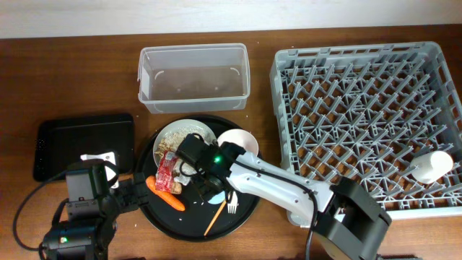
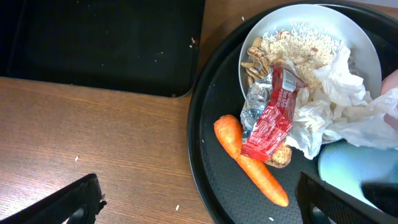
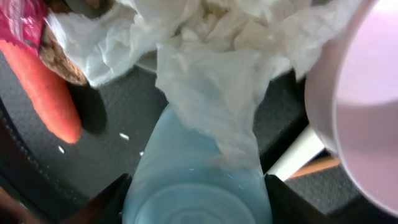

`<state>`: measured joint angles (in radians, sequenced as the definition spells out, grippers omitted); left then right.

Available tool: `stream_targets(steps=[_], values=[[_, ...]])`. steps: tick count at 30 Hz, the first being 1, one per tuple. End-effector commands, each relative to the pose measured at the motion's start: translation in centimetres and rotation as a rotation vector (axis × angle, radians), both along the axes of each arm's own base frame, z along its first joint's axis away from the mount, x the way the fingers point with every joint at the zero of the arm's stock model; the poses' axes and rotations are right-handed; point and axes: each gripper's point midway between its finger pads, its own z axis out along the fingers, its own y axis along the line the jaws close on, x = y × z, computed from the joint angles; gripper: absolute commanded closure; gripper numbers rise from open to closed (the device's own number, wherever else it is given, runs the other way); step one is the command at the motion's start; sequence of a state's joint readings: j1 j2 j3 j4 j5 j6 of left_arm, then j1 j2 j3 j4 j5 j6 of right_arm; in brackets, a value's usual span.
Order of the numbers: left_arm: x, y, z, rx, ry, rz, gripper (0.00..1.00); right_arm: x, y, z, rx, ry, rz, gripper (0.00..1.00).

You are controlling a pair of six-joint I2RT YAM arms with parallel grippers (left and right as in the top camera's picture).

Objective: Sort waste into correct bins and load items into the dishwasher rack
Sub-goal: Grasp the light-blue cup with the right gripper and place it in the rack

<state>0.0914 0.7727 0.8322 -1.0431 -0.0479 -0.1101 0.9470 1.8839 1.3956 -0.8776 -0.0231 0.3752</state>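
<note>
On the large round black tray [image 1: 242, 217], a white plate [image 1: 189, 130] holds rice [image 2: 298, 46], brown scraps, crumpled tissues [image 2: 336, 106] and a red wrapper [image 2: 273, 112]. An orange carrot [image 2: 252, 162] lies on the round tray beside it. My right gripper [image 1: 204, 184] is closing on the light blue cup [image 3: 199, 193], which lies on its side with tissue [image 3: 205, 81] draped over it. The pink bowl [image 3: 360, 106] is just right of it. My left gripper [image 2: 205, 208] is open and hangs above the round tray's left rim near the carrot. A white fork [image 1: 232, 204] and chopstick [image 1: 214, 217] lie on the round tray.
The clear tub [image 1: 193, 78] stands behind the round tray. The shallow black tray [image 1: 85, 141] sits at the left. The grey rack [image 1: 368, 108] fills the right side and holds a white cup [image 1: 432, 166].
</note>
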Motion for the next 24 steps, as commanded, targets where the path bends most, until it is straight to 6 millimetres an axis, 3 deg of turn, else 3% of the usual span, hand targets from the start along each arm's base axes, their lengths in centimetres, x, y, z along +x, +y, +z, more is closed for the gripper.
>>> stream_targets(steps=[1, 3, 6, 7, 10, 12, 13, 16, 19, 24], values=[[0.3, 0.0, 0.7, -0.009, -0.022, 0.008, 0.01, 0.8, -1.1, 4.9, 0.063, -0.044, -0.049, 0.48], [0.3, 0.0, 0.7, -0.009, -0.023, 0.008, 0.01, 1.5, -2.2, 8.8, 0.101, -0.077, -0.074, 0.48], [0.3, 0.0, 0.7, -0.009, -0.023, 0.008, 0.01, 3.8, -6.3, 15.1, 0.167, -0.166, -0.18, 0.48], [0.3, 0.0, 0.7, -0.009, -0.023, 0.008, 0.01, 5.4, -9.6, 17.1, 0.169, -0.219, -0.269, 0.48], [0.3, 0.0, 0.7, -0.009, -0.023, 0.008, 0.01, 8.4, -19.4, 19.2, 0.103, -0.3, -0.538, 0.49], [0.3, 0.0, 0.7, -0.009, -0.023, 0.008, 0.01, 9.9, -26.9, 19.2, 0.042, -0.312, -0.722, 0.49], [0.3, 0.0, 0.7, -0.009, -0.023, 0.008, 0.01, 10.2, -29.6, 19.0, 0.018, -0.309, -0.786, 0.49], [0.3, 0.0, 0.7, -0.009, -0.022, 0.008, 0.01, 10.1, -39.4, 17.8, -0.048, -0.282, -1.059, 0.49], [0.3, 0.0, 0.7, -0.009, -0.022, 0.008, 0.01, 8.7, -45.9, 16.0, -0.101, -0.225, -1.242, 0.49], [0.3, 0.0, 0.7, -0.009, -0.023, 0.008, 0.01, 7.8, -51.3, 12.5, -0.155, -0.133, -1.385, 0.49]])
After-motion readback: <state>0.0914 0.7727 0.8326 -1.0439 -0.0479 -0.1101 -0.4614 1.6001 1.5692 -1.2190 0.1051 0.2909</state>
